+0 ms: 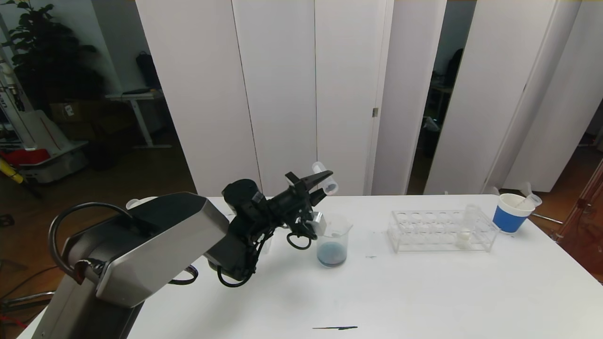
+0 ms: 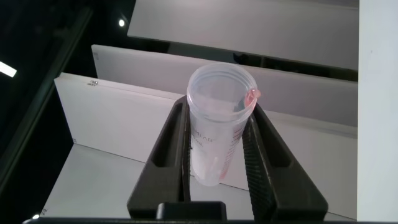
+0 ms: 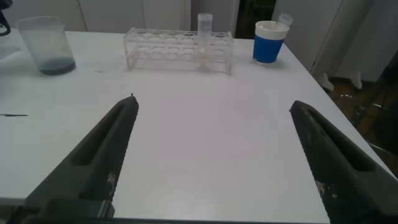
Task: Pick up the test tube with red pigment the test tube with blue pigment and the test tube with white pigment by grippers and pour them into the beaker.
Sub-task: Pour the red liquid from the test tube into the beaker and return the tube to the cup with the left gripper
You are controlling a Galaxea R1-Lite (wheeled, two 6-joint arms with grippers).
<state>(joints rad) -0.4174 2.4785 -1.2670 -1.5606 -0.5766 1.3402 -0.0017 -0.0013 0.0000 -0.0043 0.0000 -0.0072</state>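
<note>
The left gripper [image 1: 324,181] is clamped on a seemingly empty tube [image 1: 325,177], held tilted above the beaker [image 1: 334,240], which holds dark blue liquid. The white-pigment tube [image 1: 466,230] stands in the rack [image 1: 440,230] at right. The right gripper [image 3: 214,155] hangs open over the near table [image 1: 424,292].

You have a smooth, matt white table [image 1: 424,292] under everything; on it the beaker [image 1: 334,245] reads as clear glass, its lower part tinted by dark blue liquid, and to the right of the beaker the rack [image 1: 440,230] is clear glossy plastic holding the test tube with white pigment [image 1: 466,226], also clear plastic. Further right of the beaker you see a cup [image 1: 511,214], matt paper by its look, white over blue. Above the beaker, the left gripper [image 1: 325,181] shows matt black plastic fingers clamped on a translucent, faintly frosted plastic tube [image 2: 217,118] with a smear of red at its rim, and the arm casing [image 1: 155,249] left of the beaker looks like brushed silver-grey metal with a dull sheen.
</note>
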